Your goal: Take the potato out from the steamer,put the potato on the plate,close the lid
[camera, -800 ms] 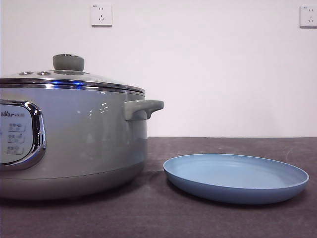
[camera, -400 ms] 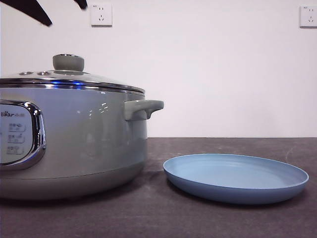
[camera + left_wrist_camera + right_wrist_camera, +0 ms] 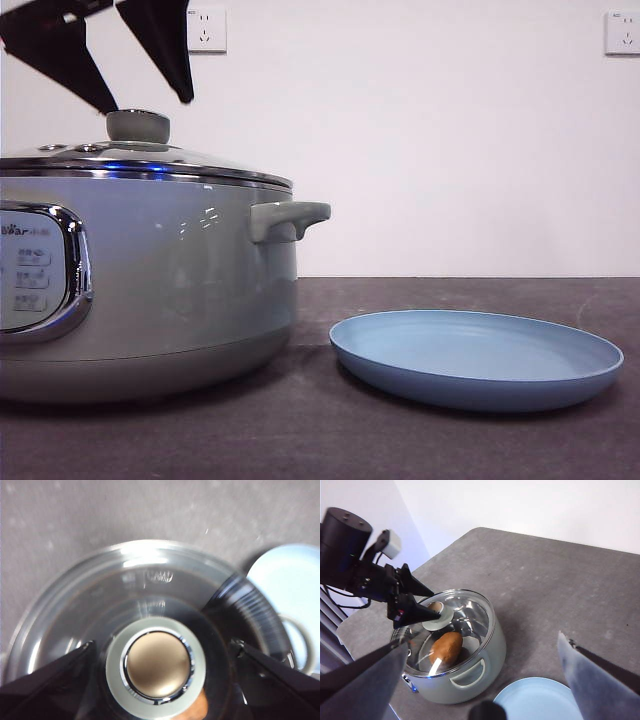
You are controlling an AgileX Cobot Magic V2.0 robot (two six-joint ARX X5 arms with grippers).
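The sage-green steamer (image 3: 170,290) stands at the left with the glass lid (image 3: 150,162) shut on it. My left gripper (image 3: 148,100) hangs open just above the lid's knob (image 3: 138,126), one jaw on each side. In the left wrist view the gripper (image 3: 162,643) straddles the knob (image 3: 157,667) without touching it. The potato (image 3: 446,647) lies inside the steamer (image 3: 470,680), seen through the lid (image 3: 467,612). The light-blue plate (image 3: 478,358) lies empty to the right of the steamer. My right gripper (image 3: 482,640) is open and empty, high above the table.
The steamer's side handle (image 3: 288,218) points toward the plate. The dark table (image 3: 320,440) runs to a white wall with two sockets (image 3: 205,30). The left arm's black body (image 3: 350,555) reaches over the steamer from the left.
My left gripper has come down into the front view from the top left and now hangs just above the lid's knob. Steamer, lid and plate have not moved.
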